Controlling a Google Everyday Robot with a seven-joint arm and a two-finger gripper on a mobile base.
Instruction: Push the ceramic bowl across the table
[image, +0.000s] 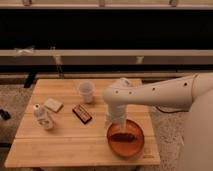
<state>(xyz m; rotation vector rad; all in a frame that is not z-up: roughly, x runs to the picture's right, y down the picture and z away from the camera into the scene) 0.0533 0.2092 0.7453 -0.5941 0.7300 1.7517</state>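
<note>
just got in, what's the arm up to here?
The robot's single arm reaches in from the right, with its gripper low at the far-left rim of the ceramic bowl, which sits near the front-right corner of the table. It looks set up to push it. A plastic cup, a dark flat packet and a small bottle sit apart, left in view.
</note>
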